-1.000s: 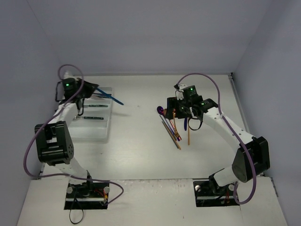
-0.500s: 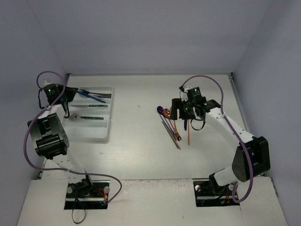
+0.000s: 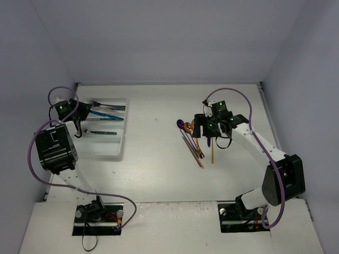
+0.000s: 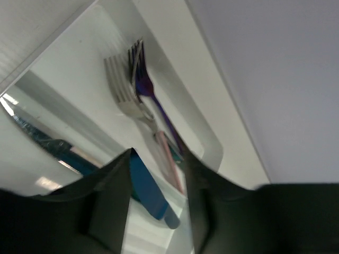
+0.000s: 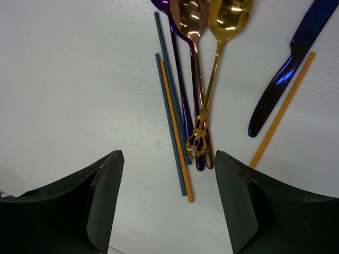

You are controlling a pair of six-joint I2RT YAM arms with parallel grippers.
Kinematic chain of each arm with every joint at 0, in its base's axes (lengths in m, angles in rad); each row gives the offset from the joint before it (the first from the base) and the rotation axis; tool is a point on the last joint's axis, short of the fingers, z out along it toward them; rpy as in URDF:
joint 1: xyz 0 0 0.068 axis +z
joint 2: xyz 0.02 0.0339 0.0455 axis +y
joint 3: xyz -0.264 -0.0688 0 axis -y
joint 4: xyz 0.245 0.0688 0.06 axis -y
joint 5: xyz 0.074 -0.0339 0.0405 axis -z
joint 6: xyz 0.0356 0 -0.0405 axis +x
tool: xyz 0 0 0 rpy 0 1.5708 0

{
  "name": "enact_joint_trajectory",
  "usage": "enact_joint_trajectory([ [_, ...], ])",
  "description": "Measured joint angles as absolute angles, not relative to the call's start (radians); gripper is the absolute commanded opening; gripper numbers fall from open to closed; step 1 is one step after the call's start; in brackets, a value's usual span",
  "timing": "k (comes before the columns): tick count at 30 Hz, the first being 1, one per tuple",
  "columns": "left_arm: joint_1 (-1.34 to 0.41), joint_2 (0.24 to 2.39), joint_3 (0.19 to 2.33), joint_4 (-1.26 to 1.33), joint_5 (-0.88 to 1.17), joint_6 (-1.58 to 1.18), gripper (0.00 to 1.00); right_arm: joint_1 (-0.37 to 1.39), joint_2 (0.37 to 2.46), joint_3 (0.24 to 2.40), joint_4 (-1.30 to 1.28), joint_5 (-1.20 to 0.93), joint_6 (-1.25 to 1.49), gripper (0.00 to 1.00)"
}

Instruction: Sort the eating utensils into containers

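Note:
The white tray (image 3: 117,138) of containers lies at the left. A silver fork (image 4: 123,91) and a purple fork (image 4: 144,84) lie in one compartment. My left gripper (image 4: 158,153) hovers over the tray's left end (image 3: 76,117), jaws apart, with a blue knife (image 4: 150,194) lying loose between them, near the left finger. More utensils are heaped mid-table (image 3: 193,142): a gold spoon (image 5: 226,18), a copper spoon (image 5: 190,21), a purple spoon (image 5: 183,100), slim teal (image 5: 170,124) and orange (image 5: 178,143) sticks, and a dark blue knife (image 5: 283,79). My right gripper (image 5: 168,157) hangs open just above their handle ends.
Another orange stick (image 5: 282,110) lies right of the dark blue knife. A silver-headed utensil (image 3: 98,132) rests in a nearer tray compartment. Walls close the table at the back and both sides, and the tray sits close to the left wall.
My left gripper swung left along the tray with the blue knife and its jaws have parted; the knife now lies inside the tray. The right gripper barely moved.

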State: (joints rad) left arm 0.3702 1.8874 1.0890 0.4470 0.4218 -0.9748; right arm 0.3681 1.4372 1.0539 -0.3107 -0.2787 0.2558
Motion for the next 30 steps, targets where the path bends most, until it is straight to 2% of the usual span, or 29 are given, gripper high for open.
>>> enact_joint_trajectory([
  [6,0.37,1.843,1.063,0.344,0.383,-0.84,0.6,0.367,1.426,1.042,-0.31,-0.279,0.256,0.67],
  [10,0.37,1.786,1.073,0.23,0.32,-0.723,0.65,0.367,1.425,1.037,-0.311,-0.268,0.256,0.67],
  [16,0.364,1.737,1.177,0.033,0.182,-0.551,0.66,0.367,1.425,1.037,-0.311,-0.184,0.269,0.66],
  [23,0.312,1.643,1.221,-0.167,0.03,-0.414,0.66,0.367,1.457,1.043,-0.309,-0.044,0.335,0.55],
  [30,0.114,1.463,1.221,-0.294,-0.016,-0.398,0.66,0.364,1.613,1.095,-0.302,0.09,0.415,0.44],
])
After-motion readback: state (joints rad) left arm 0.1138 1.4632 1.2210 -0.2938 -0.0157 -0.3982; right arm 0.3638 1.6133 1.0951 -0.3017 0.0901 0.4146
